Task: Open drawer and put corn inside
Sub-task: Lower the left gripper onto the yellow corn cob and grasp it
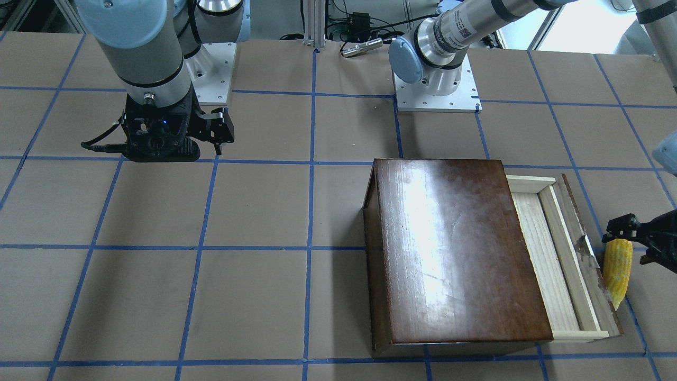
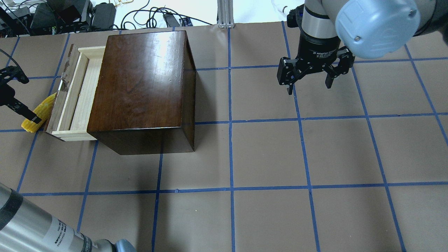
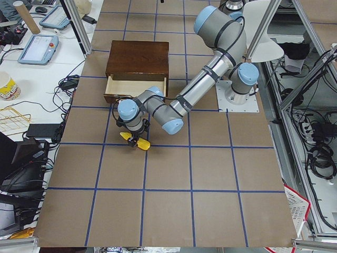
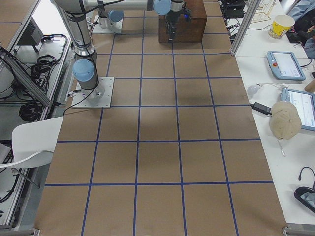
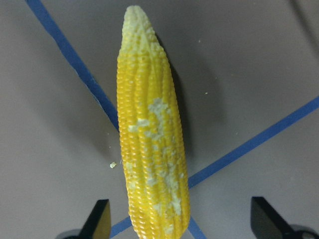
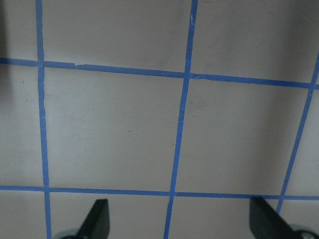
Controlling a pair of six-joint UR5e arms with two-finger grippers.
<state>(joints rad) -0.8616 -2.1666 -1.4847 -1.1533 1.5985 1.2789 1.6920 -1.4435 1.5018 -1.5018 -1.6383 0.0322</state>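
Note:
The corn (image 1: 618,270) lies on the table just outside the drawer's dark front panel; it also shows in the overhead view (image 2: 36,115) and the left wrist view (image 5: 149,139). The drawer (image 1: 550,254) is pulled out of the dark brown box (image 1: 455,248), and its pale wood tray (image 2: 78,94) is bare. My left gripper (image 1: 634,242) is open, its fingers (image 5: 102,219) standing wide on either side of the corn's thick end without closing on it. My right gripper (image 2: 308,87) is open and empty, held above the table far from the box.
The box (image 2: 140,80) takes up the table's left half beside the left arm. The left arm's base plate (image 1: 436,90) and the right arm's base plate (image 1: 211,74) sit at the robot's edge. Blue tape lines grid the brown tabletop (image 6: 182,124).

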